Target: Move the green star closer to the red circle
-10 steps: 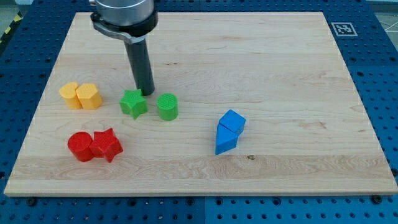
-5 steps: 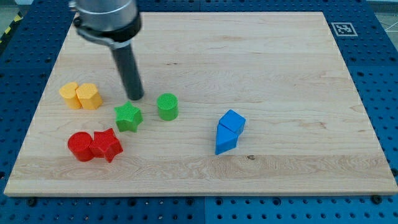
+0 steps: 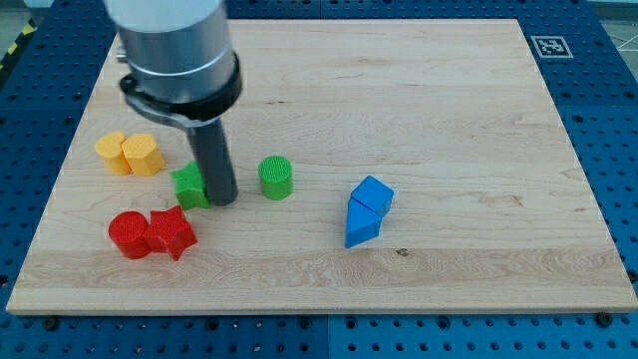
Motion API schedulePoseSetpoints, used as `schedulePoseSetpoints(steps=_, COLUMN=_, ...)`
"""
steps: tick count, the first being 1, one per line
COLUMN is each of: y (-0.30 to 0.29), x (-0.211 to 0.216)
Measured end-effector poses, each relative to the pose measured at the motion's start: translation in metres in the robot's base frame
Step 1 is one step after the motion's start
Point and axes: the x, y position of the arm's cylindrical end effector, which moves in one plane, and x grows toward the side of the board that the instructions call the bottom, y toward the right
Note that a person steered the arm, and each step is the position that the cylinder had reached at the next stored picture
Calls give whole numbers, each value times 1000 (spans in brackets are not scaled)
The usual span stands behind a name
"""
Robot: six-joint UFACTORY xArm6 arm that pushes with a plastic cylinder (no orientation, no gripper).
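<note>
My tip (image 3: 221, 202) is down on the wooden board (image 3: 419, 100), touching the right side of the green star (image 3: 188, 185); the rod hides part of the star. No pincer on this arm, just the rod, so nothing to release or clench.

Landmark = green star:
- red circle (image 3: 129, 235): toward the view's bottom-left, near but apart, visible gap.
- red star (image 3: 171, 232): just below, close, touching the red circle's right side.
- green cylinder (image 3: 275, 178): to the view's right at about the same height, apart, with the rod standing between them.
- two yellow blocks: toward the view's upper left, touching each other; left one (image 3: 112, 152) rounded, right one (image 3: 143, 155) looks hexagonal, exact shapes hard to call.
- two blue blocks: well to the view's right and slightly lower, touching; upper is a blue cube (image 3: 372, 193), lower a blue wedge-like piece (image 3: 360, 225).
- fiducial marker (image 3: 549, 46): far off at the board's top-right corner.
</note>
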Motion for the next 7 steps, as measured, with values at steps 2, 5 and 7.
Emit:
schedulePoseSetpoints(steps=2, y=-27, x=-10)
schedulePoseSetpoints(steps=5, y=-42, x=-46)
schedulePoseSetpoints(steps=7, y=-58, x=-30)
